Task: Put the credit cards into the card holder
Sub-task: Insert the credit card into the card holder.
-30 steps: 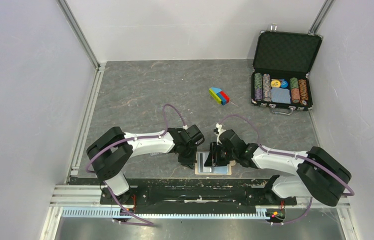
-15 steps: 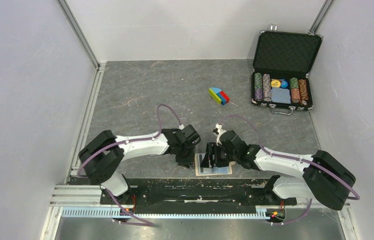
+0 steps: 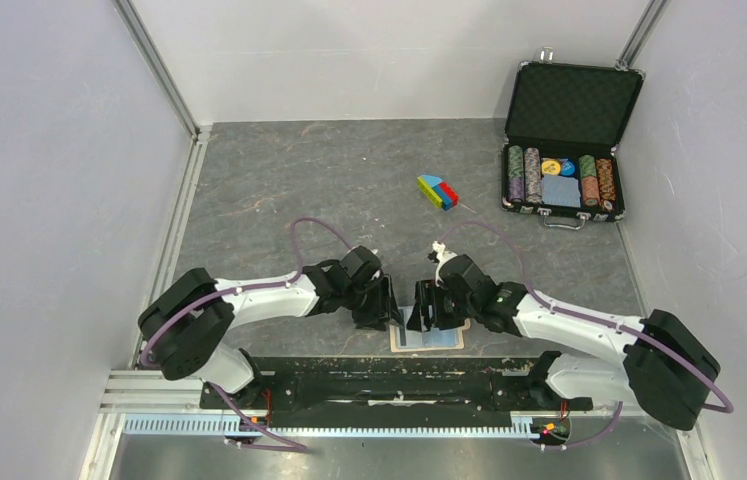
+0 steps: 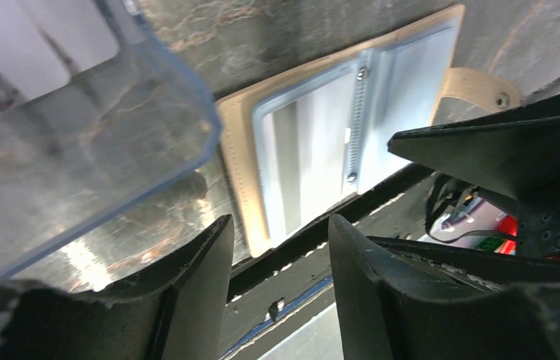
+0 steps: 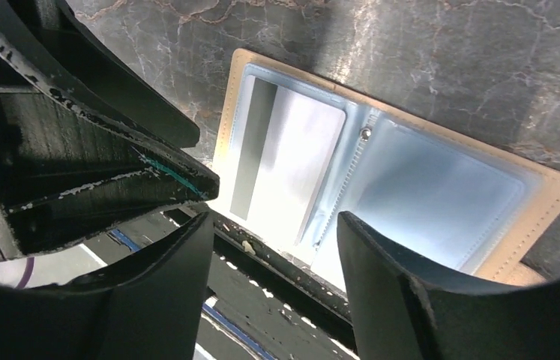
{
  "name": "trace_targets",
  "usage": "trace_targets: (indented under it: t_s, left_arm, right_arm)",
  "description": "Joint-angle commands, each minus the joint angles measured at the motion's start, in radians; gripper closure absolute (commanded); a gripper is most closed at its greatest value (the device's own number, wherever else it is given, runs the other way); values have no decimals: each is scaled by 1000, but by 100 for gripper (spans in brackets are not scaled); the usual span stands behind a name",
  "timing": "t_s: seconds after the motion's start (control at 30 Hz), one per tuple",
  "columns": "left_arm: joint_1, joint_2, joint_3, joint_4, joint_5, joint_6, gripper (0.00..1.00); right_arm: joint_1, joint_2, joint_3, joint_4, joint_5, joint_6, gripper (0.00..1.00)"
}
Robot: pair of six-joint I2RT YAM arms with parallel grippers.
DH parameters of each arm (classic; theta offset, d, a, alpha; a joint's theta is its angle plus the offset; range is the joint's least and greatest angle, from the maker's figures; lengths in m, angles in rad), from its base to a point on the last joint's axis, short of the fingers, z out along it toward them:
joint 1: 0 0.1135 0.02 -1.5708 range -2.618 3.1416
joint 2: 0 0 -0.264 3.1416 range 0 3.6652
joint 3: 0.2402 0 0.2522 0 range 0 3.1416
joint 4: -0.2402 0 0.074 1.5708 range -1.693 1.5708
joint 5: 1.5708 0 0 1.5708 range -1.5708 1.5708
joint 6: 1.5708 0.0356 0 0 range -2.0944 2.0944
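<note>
Card holder (image 5: pixel 550 187) lies open on tabletop (image 5: pixel 486 60), one credit card (image 5: pixel 299 161) against an inner panel. Left gripper (image 4: pixel 277 234) and right gripper (image 5: pixel 275 225): jaws spread.

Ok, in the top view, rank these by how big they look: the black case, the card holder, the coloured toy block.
1. black case
2. card holder, partly hidden but still bigger than the block
3. coloured toy block

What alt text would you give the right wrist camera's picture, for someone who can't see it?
An open tan card holder lies flat on a grey marbled table, a pale grey-striped card on one light blue panel. The two dark fingers of the right hand frame it from below, apart and empty. The dark left hand fills the upper left corner.
</note>
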Motion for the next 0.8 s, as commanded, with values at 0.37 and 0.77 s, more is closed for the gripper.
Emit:
trace_targets:
  t_s: [0.37,0.77]
  left_arm:
    - [-34,75,36,-107,-189,-58,42]
    - [-141,191,161,-114,-217,-57,42]
  right_arm:
    - [-152,-54,-125,-82,34,-89,75]
    - [-212,-56,-191,-75,-10,-102,92]
